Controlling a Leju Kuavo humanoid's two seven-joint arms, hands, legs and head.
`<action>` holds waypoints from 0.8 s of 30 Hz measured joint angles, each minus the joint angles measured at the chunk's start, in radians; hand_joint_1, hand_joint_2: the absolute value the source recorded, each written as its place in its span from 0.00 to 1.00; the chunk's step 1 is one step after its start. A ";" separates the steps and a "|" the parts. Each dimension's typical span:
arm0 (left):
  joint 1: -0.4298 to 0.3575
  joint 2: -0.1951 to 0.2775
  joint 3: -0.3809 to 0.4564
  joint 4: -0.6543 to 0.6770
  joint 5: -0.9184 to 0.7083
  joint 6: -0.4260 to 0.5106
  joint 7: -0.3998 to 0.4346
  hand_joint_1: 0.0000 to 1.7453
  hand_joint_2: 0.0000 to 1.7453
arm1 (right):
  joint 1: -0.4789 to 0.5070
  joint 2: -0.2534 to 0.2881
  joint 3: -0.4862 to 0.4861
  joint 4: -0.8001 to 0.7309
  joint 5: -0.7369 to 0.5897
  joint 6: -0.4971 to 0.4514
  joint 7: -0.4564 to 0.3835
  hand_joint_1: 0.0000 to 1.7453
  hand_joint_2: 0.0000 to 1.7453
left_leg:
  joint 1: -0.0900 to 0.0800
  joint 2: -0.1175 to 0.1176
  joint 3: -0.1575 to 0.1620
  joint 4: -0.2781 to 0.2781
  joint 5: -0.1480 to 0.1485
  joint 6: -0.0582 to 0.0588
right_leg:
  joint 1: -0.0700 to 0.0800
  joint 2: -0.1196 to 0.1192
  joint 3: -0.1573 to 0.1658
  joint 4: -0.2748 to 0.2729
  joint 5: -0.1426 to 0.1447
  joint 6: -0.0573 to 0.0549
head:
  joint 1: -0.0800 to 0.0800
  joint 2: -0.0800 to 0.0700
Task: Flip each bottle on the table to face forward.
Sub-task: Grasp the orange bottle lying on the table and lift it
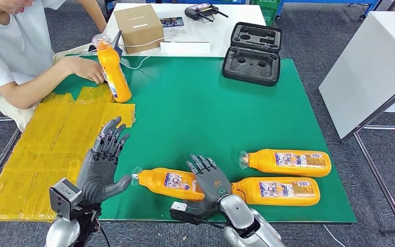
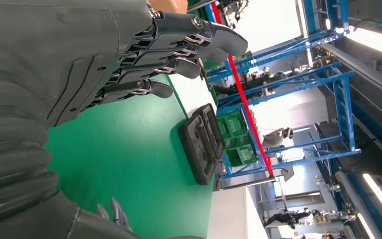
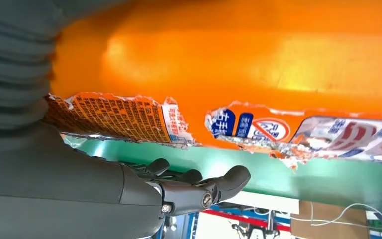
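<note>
Lying on its side near the front edge of the green table [image 1: 195, 103], the nearest orange bottle [image 1: 167, 182] runs left-right, cap leftward. The right hand [image 1: 211, 180] rests on its base end, fingers spread, grasp unconfirmed. The left hand [image 1: 105, 162] stands open, thumb just beside the cap.

Floor: grey carpet [image 1: 334, 49] around the furniture.
Counter: green top [image 1: 195, 108], with yellow taped sheets [image 1: 46, 154] on the side beyond the left hand.
Far furniture: a white table [image 1: 247, 13] touching the counter's far edge; a white cabinet [image 1: 370, 67] well apart from the right hand.
Shelving: blue metal racks [image 2: 328, 89] holding green crates [image 2: 238, 139].
Light: long ceiling lamps [image 2: 375, 37].
</note>
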 joint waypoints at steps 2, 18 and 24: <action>0.000 0.000 0.000 0.000 0.000 0.000 0.000 0.00 1.00 | -0.008 0.000 0.004 0.013 0.006 0.002 0.004 0.00 1.00 | 0.000 0.000 0.001 0.000 0.000 0.000 | 0.000 0.000 0.000 0.000 0.000 0.000 | 0.000 0.000; 0.001 -0.006 0.000 0.000 0.002 0.000 0.003 0.00 1.00 | -0.039 0.005 0.024 0.059 0.031 0.024 0.026 0.82 1.00 | 0.000 0.000 0.007 0.000 0.000 0.000 | 0.000 0.000 0.001 0.000 0.000 0.000 | 0.000 0.000; 0.002 -0.009 0.000 0.003 0.008 0.000 0.004 0.00 1.00 | -0.055 0.005 0.031 0.079 0.032 0.039 0.029 0.96 1.00 | 0.000 0.000 0.008 0.000 0.000 0.000 | 0.000 0.000 0.000 0.000 0.000 0.000 | 0.000 0.000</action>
